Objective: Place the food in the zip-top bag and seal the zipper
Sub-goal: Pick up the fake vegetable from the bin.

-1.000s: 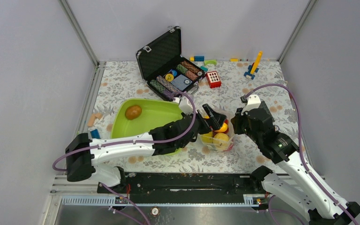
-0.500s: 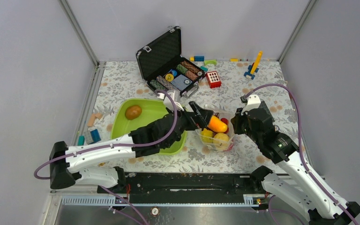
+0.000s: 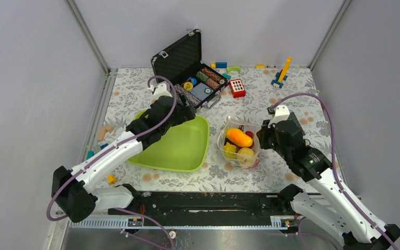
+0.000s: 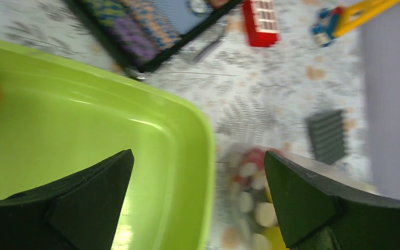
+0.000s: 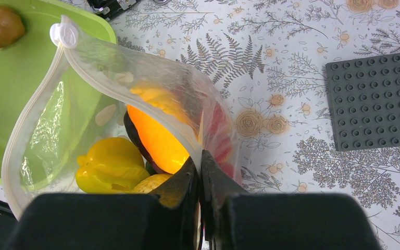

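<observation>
Bench (image 3: 271, 107): floral-print cover, walled on three sides.

Right pincer (image 5: 200, 159): clenched on the near-right rim of the zip-top bag (image 5: 151, 86) and holding that lip up. In the top view it (image 3: 263, 136) sits at the right side of the bag (image 3: 238, 151). The bag mouth gapes wide. The zipper (image 5: 28, 112) is unsealed, and its two strips bow apart.

Left pincer (image 4: 198, 156): released, fingers spread wide with nothing between them. It hangs over the far right part of the green tray (image 3: 182, 151). The left arm (image 3: 135, 136) hides the tray's far-left corner in the top view.

Food inside the bag, as far as it can be counted:
- 1 orange fruit (image 5: 156, 138), uppermost.
- 2 yellow pieces: one (image 5: 107, 164), one paler (image 5: 151, 182).
- Red pieces show through the right wall (image 5: 219, 130); I cannot tell how many.
- Something dark lies under the orange fruit; I cannot identify it.

Outside the bag: 1 brown round piece (image 5: 0, 25) lies in the tray.

Surroundings:
- The tray lies just left of the bag.
- 1 open black chip case (image 3: 187, 73) stands behind the tray.
- 1 red block (image 3: 237, 87) lies right of the case.
- 1 blue-and-yellow block build (image 3: 281, 73) stands at far right.
- 3 loose blocks lie along the back wall (image 3: 226, 66).
- 1 grey studded plate (image 5: 377, 99) lies right of the bag, apart from it.
- 3 small pieces lie at the left edge (image 3: 104, 133).
</observation>
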You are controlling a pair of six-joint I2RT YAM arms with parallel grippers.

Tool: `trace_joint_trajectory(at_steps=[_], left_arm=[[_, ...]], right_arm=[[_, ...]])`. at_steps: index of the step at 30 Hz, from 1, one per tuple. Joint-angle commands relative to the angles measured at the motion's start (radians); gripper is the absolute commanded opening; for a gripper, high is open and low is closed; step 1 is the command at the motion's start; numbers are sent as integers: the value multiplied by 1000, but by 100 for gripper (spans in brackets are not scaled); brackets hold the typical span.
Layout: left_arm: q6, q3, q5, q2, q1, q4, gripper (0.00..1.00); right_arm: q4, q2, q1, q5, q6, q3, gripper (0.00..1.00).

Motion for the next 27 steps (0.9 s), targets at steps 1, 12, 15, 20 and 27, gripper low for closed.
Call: trace_joint_trajectory(at_steps=[1,12,15,20,27], left_arm=[[267,32,-55,33,67,-68,99],[734,26,-379,286,168,17,99],[764,42,-310,357,227,33,99],[749,154,-375,508,307,-117,99],[758,128,-332,564,337,-114,99]], right_arm=[[22,-4,-4,23,-5,-1,9],[23,13,-3,29,-11,1,9],[22,15,-3,37,-16,1,9],[23,27,-3,28,-18,4,9],[11,27,-4,40,-27,15,9]])
